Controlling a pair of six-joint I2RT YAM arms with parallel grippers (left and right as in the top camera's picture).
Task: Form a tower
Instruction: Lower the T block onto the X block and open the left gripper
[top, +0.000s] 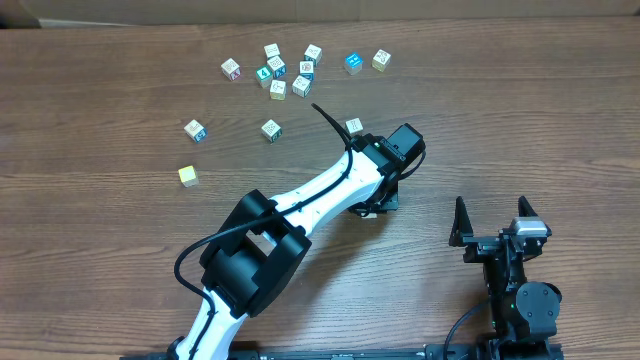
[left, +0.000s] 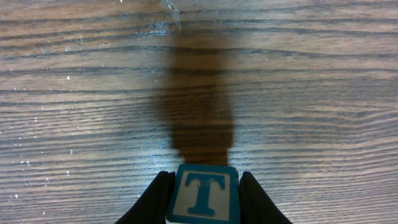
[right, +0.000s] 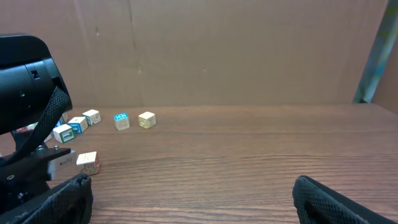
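No stack shows yet: the left end effector (left: 203, 210) is clamped on a blue T cube (left: 204, 190), the right end effector (top: 492, 215) has its jaws apart, and the loose cubes (top: 277, 88) lie scattered.

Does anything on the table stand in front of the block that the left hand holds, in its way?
Nothing visible. The left hand is shut on the T block, and its camera shows only bare table and a shadow ahead. The nearest loose block lies apart, beside the arm.

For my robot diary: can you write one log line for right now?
left gripper: shut on small wooden cube with teal T | right gripper: open, empty | loose pale wooden cubes: scattered, unstacked
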